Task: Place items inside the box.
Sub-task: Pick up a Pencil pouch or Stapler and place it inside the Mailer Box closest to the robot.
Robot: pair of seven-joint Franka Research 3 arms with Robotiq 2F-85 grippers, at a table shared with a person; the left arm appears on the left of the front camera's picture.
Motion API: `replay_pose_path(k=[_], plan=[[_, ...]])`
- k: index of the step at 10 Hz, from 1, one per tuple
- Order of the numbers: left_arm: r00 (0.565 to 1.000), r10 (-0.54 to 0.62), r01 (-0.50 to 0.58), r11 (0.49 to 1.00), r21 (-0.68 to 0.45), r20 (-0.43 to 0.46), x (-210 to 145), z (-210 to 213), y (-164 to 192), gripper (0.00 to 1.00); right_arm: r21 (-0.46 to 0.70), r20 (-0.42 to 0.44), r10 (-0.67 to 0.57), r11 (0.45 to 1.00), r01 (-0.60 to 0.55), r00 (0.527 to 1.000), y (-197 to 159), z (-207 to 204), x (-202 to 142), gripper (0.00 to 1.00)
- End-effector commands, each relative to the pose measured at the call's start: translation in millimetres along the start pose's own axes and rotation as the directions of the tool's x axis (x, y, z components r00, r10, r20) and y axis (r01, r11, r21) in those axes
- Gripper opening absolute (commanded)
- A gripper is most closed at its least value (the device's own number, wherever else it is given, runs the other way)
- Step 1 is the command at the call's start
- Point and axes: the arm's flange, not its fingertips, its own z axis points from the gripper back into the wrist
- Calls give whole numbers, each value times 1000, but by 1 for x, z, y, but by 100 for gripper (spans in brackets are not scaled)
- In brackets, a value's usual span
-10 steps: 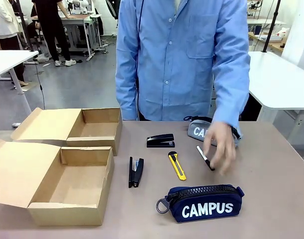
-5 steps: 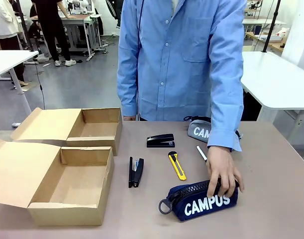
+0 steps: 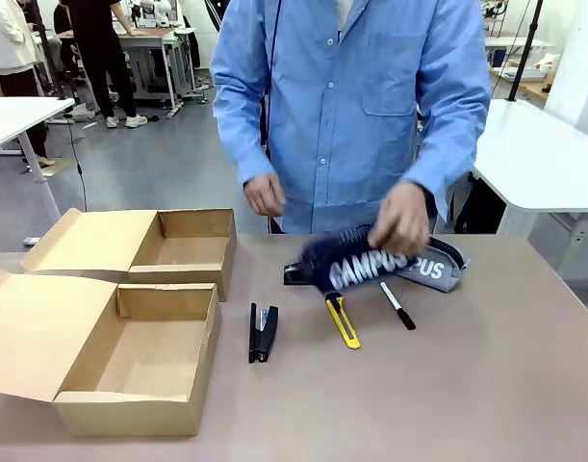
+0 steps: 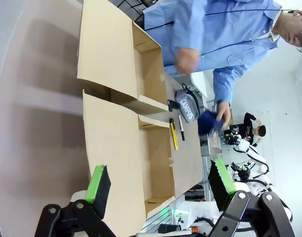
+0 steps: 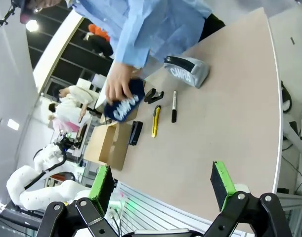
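A person's hand holds the navy "CAMPUS" pouch in the air over the table's far middle. Behind it lies the grey pouch. One black stapler lies beside the near open box, and another stapler sits partly hidden under the navy pouch. The yellow utility knife and the marker lie to the right of them. My left gripper stands open clear of the near box. My right gripper is open too, far from the navy pouch and the marker.
A second open cardboard box stands behind the near one at the left. The person stands at the far edge, the other hand raised. Bare tabletop spreads at the right front.
The person's hand closed on the navy pouch near the table's front, lifted it and carried it back and leftward. The other hand came up. Both grippers stayed open.
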Motion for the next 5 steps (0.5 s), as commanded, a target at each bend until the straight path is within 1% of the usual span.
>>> replay_pose_path(k=[1, 3, 4, 5], plan=[[1000, -22, 22, 1000, -22, 12, 1, 0, 1, 100, 10, 11, 16, 1000, -16, 1000, 6, 4, -1, 100], [1000, -22, 22, 1000, -22, 12, 1, 0, 1, 100, -1, -2, 1, 1000, -1, 1000, 1, 0, 0, 100], [1000, -22, 22, 1000, -22, 12, 1, 0, 1, 100, -22, -23, 87, 996, -88, 996, 17, -19, 5, 100], [1000, -22, 22, 1000, -22, 12, 1, 0, 1, 100, -53, -99, 214, 974, -220, 972, 41, -50, 13, 100]])
